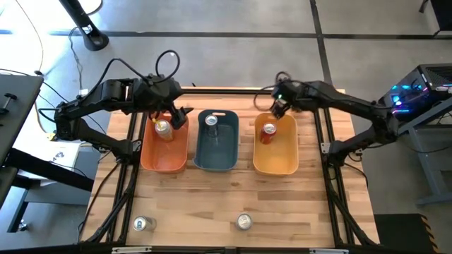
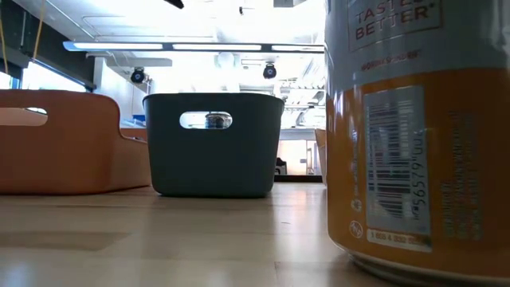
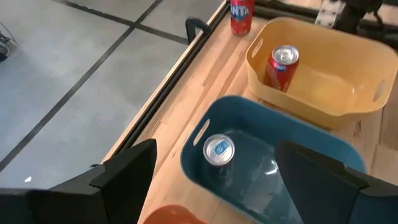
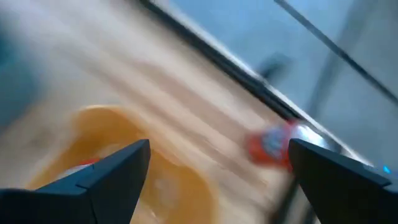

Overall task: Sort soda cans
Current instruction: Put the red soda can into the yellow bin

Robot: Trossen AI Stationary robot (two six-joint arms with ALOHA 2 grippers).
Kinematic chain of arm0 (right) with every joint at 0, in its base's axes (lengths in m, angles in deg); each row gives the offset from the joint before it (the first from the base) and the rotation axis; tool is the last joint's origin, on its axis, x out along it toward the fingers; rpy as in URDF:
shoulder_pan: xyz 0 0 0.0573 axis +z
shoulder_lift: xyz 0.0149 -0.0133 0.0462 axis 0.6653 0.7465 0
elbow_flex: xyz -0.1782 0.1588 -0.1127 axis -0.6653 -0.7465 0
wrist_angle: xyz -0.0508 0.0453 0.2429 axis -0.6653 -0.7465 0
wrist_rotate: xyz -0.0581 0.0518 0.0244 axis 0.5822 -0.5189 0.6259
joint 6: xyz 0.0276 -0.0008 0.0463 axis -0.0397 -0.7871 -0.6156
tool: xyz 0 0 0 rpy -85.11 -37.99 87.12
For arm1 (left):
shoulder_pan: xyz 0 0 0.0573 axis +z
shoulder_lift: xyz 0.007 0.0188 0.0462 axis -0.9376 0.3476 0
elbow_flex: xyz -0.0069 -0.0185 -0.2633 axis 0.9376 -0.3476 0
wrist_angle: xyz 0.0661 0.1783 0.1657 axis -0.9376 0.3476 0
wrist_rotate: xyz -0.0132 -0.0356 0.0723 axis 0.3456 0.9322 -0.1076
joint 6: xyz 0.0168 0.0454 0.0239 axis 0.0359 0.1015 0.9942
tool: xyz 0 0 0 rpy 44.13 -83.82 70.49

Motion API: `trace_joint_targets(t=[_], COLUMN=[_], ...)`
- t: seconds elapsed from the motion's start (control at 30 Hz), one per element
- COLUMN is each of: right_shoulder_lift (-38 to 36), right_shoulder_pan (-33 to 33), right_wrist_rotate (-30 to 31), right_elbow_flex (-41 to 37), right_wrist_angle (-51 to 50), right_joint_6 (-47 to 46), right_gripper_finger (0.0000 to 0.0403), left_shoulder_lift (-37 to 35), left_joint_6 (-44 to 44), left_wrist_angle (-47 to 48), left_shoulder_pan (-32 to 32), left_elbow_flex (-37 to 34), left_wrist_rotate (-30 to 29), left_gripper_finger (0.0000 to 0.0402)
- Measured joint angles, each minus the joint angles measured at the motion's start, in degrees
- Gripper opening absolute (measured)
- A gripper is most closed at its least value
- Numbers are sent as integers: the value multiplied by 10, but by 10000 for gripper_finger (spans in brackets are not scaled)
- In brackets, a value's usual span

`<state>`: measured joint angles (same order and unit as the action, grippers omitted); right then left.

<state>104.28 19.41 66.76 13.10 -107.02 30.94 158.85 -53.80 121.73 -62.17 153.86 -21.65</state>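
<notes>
The left gripper hangs over the far end of the orange bin, fingers spread wide and holding nothing, as the left wrist view shows. Just below it a can stands in that bin. The right gripper hovers over the far rim of the yellow bin, its fingers likewise apart and empty; a red can stands inside.

Between the two, the blue-grey bin holds a silver-topped can. Another red can stands on the table beyond the yellow bin, near the far edge; the right wrist view seems to show it too, though that view is smeared. Two more cans wait at the near edge: one near the left corner, one nearer the middle, the latter probably the orange-labelled can looming in the low view.

The chief risk I judge is at the far edge: a glancing approach by the right gripper could tip that loose red can and roll it off the table. Either gripper, withdrawing low, could also catch a bin rim and drag the bin.
</notes>
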Motion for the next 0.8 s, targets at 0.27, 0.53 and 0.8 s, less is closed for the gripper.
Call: trace_joint_targets(t=[0.27,0.53,0.8], right_shoulder_lift=[-16,33,90], right_shoulder_pan=[-218,-344,-362], right_wrist_rotate=[-47,-74,-123], right_elbow_flex=[-117,-135,-151], right_wrist_angle=[95,170,188], right_joint_6=[-56,-76,-45], right_gripper_finger=[369,369,369], left_shoulder_lift=[0,0,0], left_joint_6=[5,10,10], left_wrist_angle=[14,14,14], left_shoulder_pan=[0,0,0], left_elbow_flex=[0,0,0], left_wrist_rotate=[0,0,0], left_gripper_finger=[321,321,321])
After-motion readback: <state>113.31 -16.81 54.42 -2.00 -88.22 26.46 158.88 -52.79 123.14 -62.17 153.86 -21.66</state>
